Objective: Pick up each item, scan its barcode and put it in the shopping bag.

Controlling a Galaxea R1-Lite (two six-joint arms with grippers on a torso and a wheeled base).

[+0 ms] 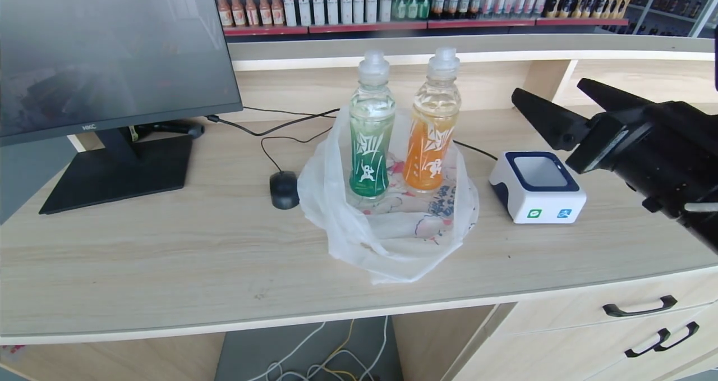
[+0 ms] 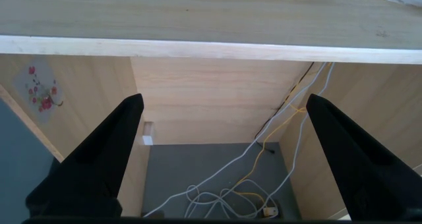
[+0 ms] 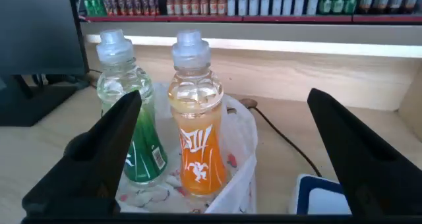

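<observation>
Your right gripper (image 1: 548, 90) is spread wide and empty, right of the orange bottle (image 1: 432, 145), standing in the bag (image 1: 387, 249) beside the green bottle (image 1: 369, 145); centre on its waist, clear of the scanner (image 1: 538, 198).

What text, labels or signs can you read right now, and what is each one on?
Monitor: small logo on the bezel, too small to read.
Green bottle: white stylised mark, not legible; barcode digits blurred.
Orange bottle: same white mark, not legible.
Barcode scanner: one green and one blue icon, no words.
Shelf bottles: labels too small.
</observation>
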